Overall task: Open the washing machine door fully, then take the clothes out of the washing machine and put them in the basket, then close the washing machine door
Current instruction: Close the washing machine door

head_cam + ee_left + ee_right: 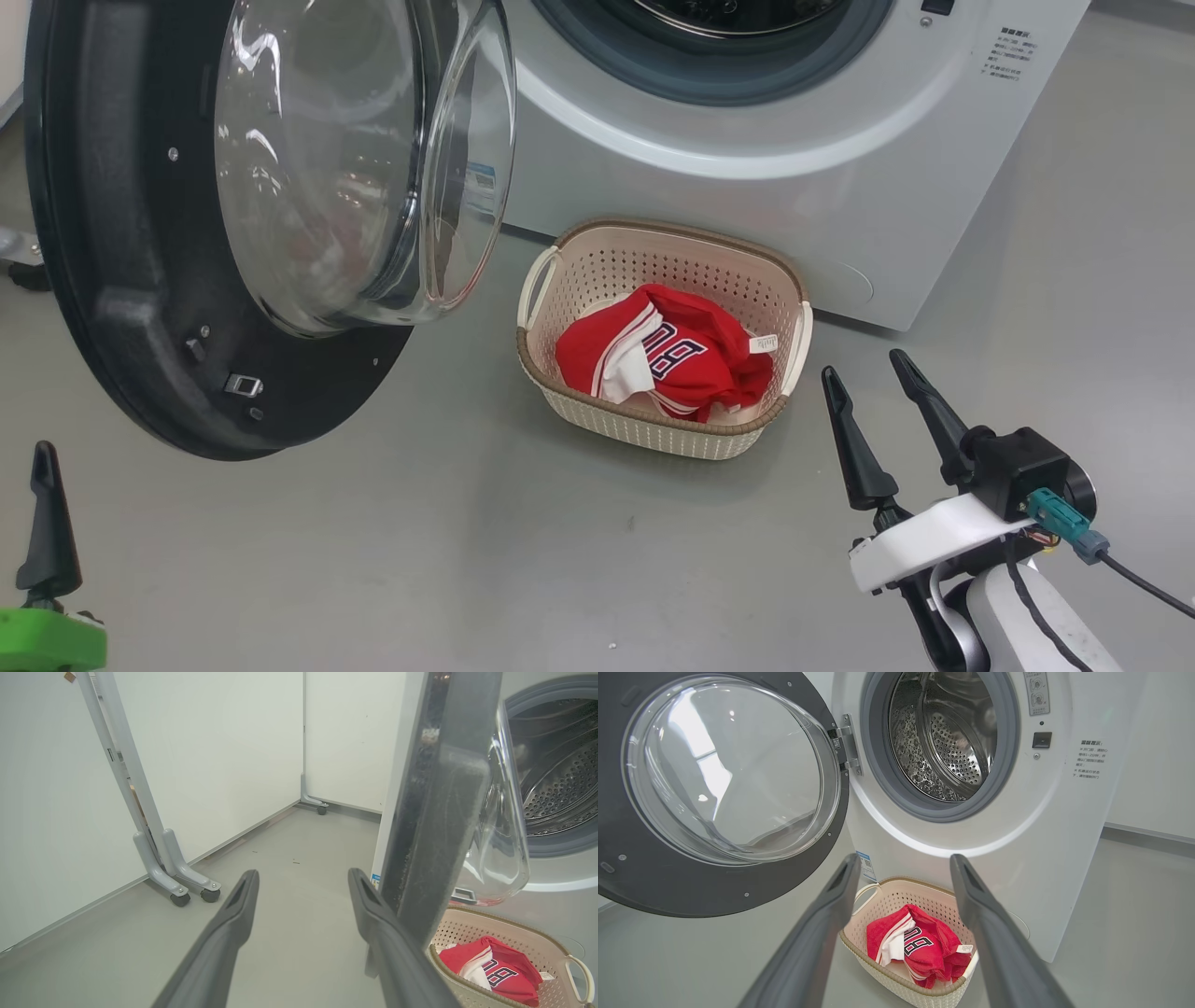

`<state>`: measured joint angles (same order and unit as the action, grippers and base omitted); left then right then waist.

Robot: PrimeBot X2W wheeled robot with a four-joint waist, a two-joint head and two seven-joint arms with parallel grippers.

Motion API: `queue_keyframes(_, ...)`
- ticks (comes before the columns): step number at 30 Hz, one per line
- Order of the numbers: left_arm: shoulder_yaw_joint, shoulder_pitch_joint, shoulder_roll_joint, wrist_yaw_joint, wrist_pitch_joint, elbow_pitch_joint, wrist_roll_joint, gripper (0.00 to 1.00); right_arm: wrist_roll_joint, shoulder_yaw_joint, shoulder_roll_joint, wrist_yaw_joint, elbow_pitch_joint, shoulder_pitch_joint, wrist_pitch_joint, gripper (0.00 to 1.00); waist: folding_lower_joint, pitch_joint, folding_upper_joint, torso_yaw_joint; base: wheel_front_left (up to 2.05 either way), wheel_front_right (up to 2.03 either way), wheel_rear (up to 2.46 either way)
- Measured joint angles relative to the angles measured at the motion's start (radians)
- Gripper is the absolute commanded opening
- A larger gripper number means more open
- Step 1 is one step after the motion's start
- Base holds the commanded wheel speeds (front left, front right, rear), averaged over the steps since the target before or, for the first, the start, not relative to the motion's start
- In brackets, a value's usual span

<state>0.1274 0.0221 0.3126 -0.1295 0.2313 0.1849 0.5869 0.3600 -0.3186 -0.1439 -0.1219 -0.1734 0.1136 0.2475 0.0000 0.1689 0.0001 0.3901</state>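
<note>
The right wrist view looks straight into the big white front-loading washing machine, showing its steel perforated drum and the door hinge. The left wrist view catches the large round black-rimmed, glass-bowled washing machine door edge-on, with white wheeled panels beyond. The red, white-trimmed clothes lie in the small cream perforated basket on the grey floor, just before the machine's front. The left gripper hangs low beside the door's edge, fingers spread and empty. The right gripper points toward the basket, likewise released.
</note>
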Motion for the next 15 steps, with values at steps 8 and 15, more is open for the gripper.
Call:
queue_keyframes(8, -0.011, 0.0, 0.001, 0.0, 0.009, 0.012, -0.002, 1.0, 0.0, 0.002, 0.002, 0.0, 0.0, 0.0, 0.0, 1.0, 0.0, 0.002, 0.0, -0.002, 0.0, 0.0, 0.0)
queue_keyframes(15, -0.019, 0.0, 0.003, 0.0, 0.016, 0.023, -0.002, 1.0, 0.0, 0.003, 0.004, 0.0, 0.0, 0.0, 0.0, 1.0, 0.0, 0.0, 0.0, -0.002, 0.0, 0.0, 0.0)
